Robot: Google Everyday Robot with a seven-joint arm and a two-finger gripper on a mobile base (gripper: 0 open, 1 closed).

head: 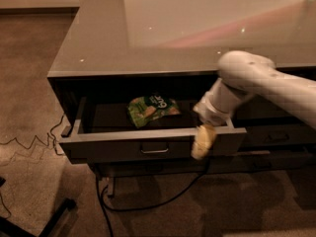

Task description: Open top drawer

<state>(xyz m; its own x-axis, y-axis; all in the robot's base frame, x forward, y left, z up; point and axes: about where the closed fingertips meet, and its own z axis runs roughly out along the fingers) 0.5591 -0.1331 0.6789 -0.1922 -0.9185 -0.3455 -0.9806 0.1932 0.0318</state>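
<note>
The top drawer is a wide dark grey drawer under the counter, pulled out toward me, with a small metal pull at the centre of its front. A green snack bag lies inside it. My gripper hangs over the drawer's front edge, right of the pull, its yellowish tips in front of the drawer face. My white arm reaches in from the right.
A glossy grey countertop spans above the drawer. Lower drawers sit beneath and another stack is at the right. Black cables trail on the carpet below, and a thin wire lies at the left.
</note>
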